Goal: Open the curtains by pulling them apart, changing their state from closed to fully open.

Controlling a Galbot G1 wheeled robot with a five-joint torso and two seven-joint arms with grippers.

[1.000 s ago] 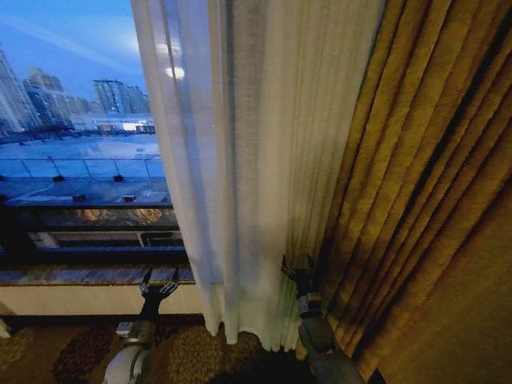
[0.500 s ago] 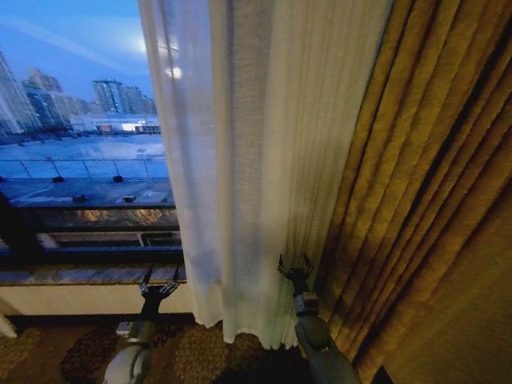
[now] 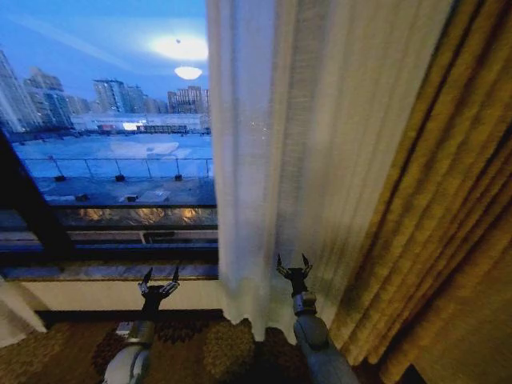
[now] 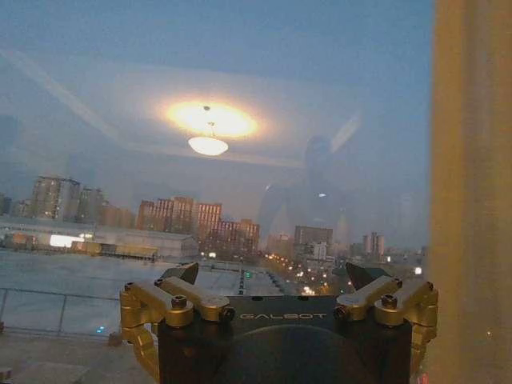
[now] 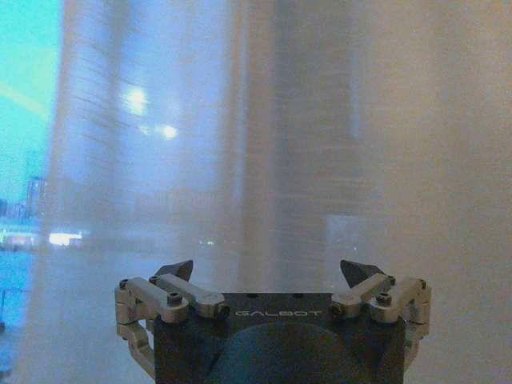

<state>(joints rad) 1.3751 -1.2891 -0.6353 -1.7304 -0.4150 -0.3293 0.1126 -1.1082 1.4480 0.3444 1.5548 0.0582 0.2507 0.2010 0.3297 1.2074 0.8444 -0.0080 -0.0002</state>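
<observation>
One sheer white curtain (image 3: 312,160) hangs bunched in pleats right of the middle, its hem just above the carpet. My right gripper (image 3: 293,262) stands open just in front of its lower part, holding nothing; the right wrist view has the open right gripper (image 5: 268,272) facing the sheer fabric (image 5: 320,144). My left gripper (image 3: 160,276) is open before the bare window glass (image 3: 112,160), left of the curtain's edge. In the left wrist view the left gripper (image 4: 272,276) faces the glass, a strip of curtain (image 4: 472,192) beside it. A bit of white cloth (image 3: 16,320) shows at the lower left.
Thick gold drapes (image 3: 448,240) hang right of the sheer curtain. A low window sill (image 3: 96,272) runs below the glass with a pale wall under it. Patterned carpet (image 3: 184,352) lies in front. A dark window post (image 3: 32,208) slants at the far left.
The sheer curtain's left edge stands farther right in the picture, and more glass shows. A dark post and white cloth have come into view at the left, so the camera has shifted. Both grippers stay open.
</observation>
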